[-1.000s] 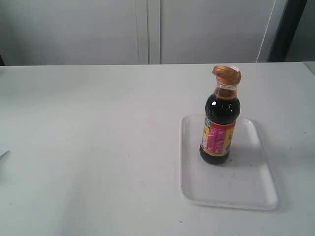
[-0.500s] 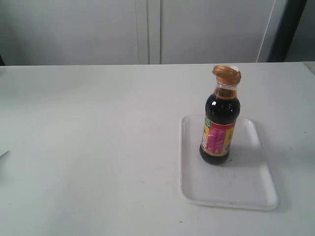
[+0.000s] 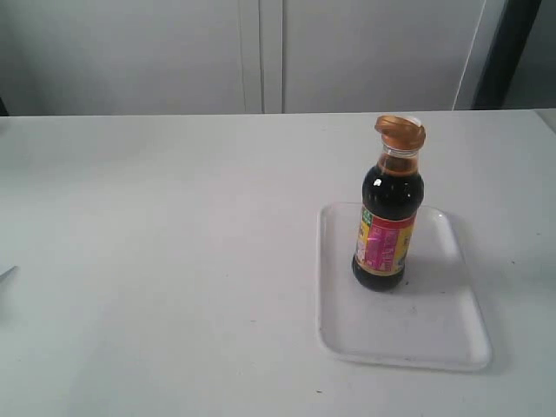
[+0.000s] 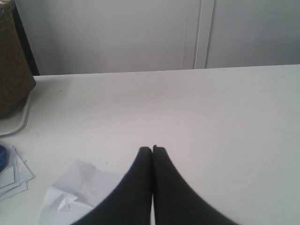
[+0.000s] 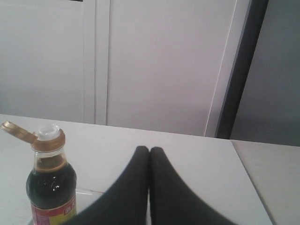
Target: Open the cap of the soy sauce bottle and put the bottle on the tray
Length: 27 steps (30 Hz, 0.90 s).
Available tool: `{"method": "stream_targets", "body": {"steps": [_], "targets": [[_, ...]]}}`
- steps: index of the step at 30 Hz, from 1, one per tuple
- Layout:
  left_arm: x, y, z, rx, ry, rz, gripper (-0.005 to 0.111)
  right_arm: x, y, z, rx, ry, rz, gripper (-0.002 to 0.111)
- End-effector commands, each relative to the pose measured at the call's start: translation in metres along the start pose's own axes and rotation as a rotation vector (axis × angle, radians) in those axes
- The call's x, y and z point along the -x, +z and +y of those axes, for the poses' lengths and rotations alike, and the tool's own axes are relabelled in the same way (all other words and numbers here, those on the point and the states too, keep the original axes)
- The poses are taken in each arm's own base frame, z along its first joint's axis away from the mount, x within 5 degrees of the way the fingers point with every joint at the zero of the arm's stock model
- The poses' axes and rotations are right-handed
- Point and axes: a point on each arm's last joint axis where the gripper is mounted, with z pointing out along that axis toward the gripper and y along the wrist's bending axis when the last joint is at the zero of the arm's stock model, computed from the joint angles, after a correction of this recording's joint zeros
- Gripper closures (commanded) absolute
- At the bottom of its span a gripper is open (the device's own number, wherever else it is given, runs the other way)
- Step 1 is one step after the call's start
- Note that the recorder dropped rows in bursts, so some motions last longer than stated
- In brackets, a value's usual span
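Both grippers moved; soy sauce bottle [image 5: 49, 187] beside right gripper [image 5: 149, 150].

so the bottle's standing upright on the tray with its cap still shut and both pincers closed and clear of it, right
Not quite: the cap is open. The right wrist view shows its hinged lid flipped back off the white spout. The rest holds: the soy sauce bottle stands upright on the tray, and the left pincer and right pincer are both closed and clear of it.

I see a white table [image 3: 174, 261] under me, pale cabinet doors [image 3: 261, 52] behind it, crumpled white paper [image 4: 77, 187] near its edge, and a brown woven basket [image 4: 14, 75] off to one side
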Motion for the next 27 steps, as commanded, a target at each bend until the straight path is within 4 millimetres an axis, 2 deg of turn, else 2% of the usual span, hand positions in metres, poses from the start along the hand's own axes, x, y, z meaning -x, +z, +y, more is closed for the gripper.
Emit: {"method": "stream_targets", "body": {"steps": [1, 19, 24, 27], "targets": [[-0.002, -0.001, 0.0, 0.002, -0.013, -0.001, 0.107, 0.0, -0.001, 0.0, -0.002, 0.007, -0.015, 0.108], [-0.003, 0.0, -0.002, -0.027, -0.03, 0.013, 0.107, 0.0, -0.001, 0.0, -0.002, 0.007, -0.015, 0.108], [-0.007, 0.0, -0.014, -0.156, 0.148, 0.019, 0.107, 0.0, -0.001, 0.0, -0.002, 0.007, -0.015, 0.108], [-0.012, 0.003, -0.015, -0.152, 0.157, 0.026, 0.107, 0.0, -0.001, 0.0, -0.002, 0.007, -0.015, 0.108]]}}
